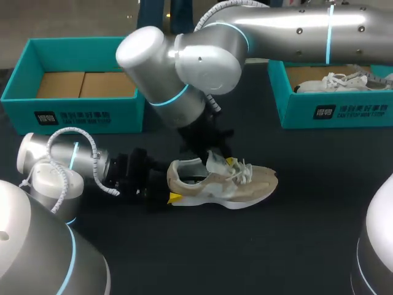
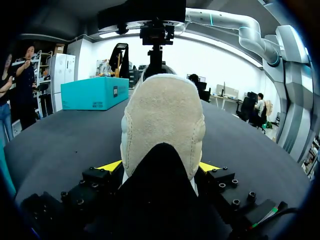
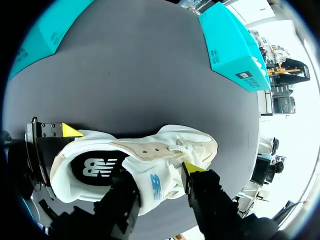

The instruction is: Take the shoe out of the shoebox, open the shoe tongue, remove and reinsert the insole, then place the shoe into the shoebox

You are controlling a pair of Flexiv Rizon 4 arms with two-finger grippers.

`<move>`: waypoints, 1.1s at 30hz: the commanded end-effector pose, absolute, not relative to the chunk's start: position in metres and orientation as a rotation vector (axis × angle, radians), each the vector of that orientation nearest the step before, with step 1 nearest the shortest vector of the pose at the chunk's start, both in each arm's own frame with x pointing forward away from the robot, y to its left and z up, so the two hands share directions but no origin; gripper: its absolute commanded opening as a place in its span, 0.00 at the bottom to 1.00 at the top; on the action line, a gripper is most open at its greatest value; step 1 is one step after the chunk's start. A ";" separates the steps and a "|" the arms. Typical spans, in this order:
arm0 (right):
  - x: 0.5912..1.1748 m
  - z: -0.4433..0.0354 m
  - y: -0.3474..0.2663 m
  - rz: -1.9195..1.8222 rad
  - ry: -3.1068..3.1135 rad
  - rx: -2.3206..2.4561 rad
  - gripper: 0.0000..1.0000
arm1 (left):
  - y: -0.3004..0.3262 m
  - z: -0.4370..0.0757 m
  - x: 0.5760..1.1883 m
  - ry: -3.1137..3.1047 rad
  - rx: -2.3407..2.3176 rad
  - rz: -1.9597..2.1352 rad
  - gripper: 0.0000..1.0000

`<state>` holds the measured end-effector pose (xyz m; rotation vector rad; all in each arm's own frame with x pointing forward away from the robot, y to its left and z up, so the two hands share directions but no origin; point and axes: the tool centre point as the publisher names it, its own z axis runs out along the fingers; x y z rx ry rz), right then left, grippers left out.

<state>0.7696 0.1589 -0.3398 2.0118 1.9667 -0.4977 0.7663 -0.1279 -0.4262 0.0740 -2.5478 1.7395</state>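
Left gripper (image 2: 160, 167): closed on the heel of the shoe (image 1: 245, 182). One yellow fingertip (image 2: 111, 165) presses each side of the heel, so the jaws stand apart only by the heel's width. Right gripper (image 3: 158, 174): set down from above over the throat of the shoe, its two fingers touching the white tongue (image 3: 152, 189) from opposite sides and holding it. One yellow tip shows on the lace side. The tongue stands raised off the laces (image 1: 244, 171). Through the open collar the black insole (image 3: 95, 167) lies inside the shoe. Shoe: beige and white, resting on its sole near the middle of the dark table (image 1: 307, 239), outside both boxes, heel toward the robot's left and toe toward its right. Left arm: low over the table, coming in from the left and ending at the heel. Right arm: coming in from the far right, spanning above the far half of the table, with its elbow overhanging the gap between the boxes and the near corner of the left shoebox (image 1: 73, 115). That teal box sits open at the far left edge, with brown card showing on its floor. The right shoebox (image 1: 344, 112) sits open at the far right edge and holds a second shoe (image 1: 344, 80), white. The held shoe is well apart from both boxes. Dark tabletop shows between them, beyond the toe to the right, and along the near side of the sole.
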 end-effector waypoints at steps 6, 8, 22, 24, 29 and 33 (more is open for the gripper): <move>0.769 -0.333 0.153 -0.473 1.980 2.059 0.35 | -0.126 -0.429 0.766 -2.550 0.074 1.734 0.00; 0.769 -0.332 0.154 -0.476 1.978 2.064 0.35 | -0.126 -0.429 0.766 -2.550 0.074 1.734 0.00; 0.762 -0.319 0.164 -0.457 1.981 2.104 0.37 | -0.126 -0.429 0.766 -2.550 0.074 1.734 0.00; 0.761 -0.318 0.165 -0.457 1.980 2.108 0.35 | -0.126 -0.429 0.766 -2.550 0.074 1.734 0.00; 0.759 -0.314 0.167 -0.460 1.973 2.130 0.00 | -0.126 -0.429 0.766 -2.550 0.074 1.734 0.00; 0.758 -0.313 0.167 -0.436 1.980 2.180 0.00 | -0.126 -0.429 0.766 -2.550 0.074 1.734 0.00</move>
